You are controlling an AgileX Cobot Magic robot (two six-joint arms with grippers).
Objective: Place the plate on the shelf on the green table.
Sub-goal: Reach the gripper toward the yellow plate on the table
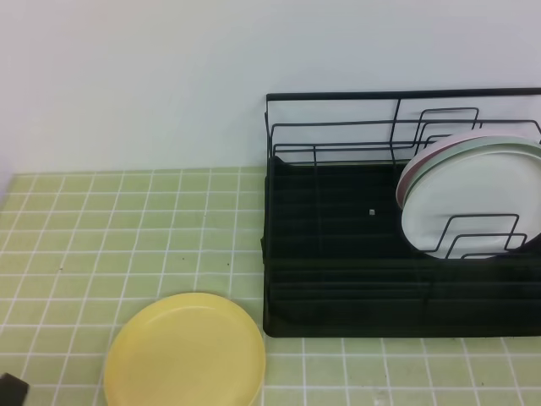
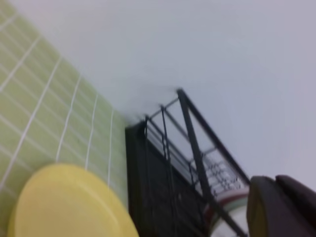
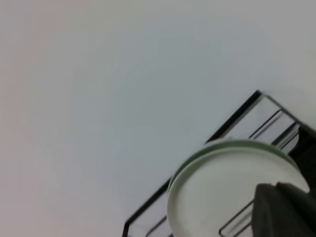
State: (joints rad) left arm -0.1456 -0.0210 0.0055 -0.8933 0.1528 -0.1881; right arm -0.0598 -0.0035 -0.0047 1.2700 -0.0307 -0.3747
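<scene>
The left gripper [image 2: 281,207] is closed on nothing, a dark shape at its wrist view's lower right; the right gripper [image 3: 286,210] likewise, empty. The yellow plate [image 1: 184,351] lies flat on the green table [image 1: 101,220], just left of the shelf [image 1: 338,254], untouched. All three views show plates [image 1: 473,199] standing in the shelf.

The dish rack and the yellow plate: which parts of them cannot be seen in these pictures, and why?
- Dish rack: its right end is cut off by the frame edge in the exterior high view.
- Yellow plate: its near rim is cut off by the bottom edge there; the left wrist view is blurred.
- Plates in the rack: they overlap, so their number is unclear.
- Both jaws: only dark, blurred corners show in the wrist views.
</scene>
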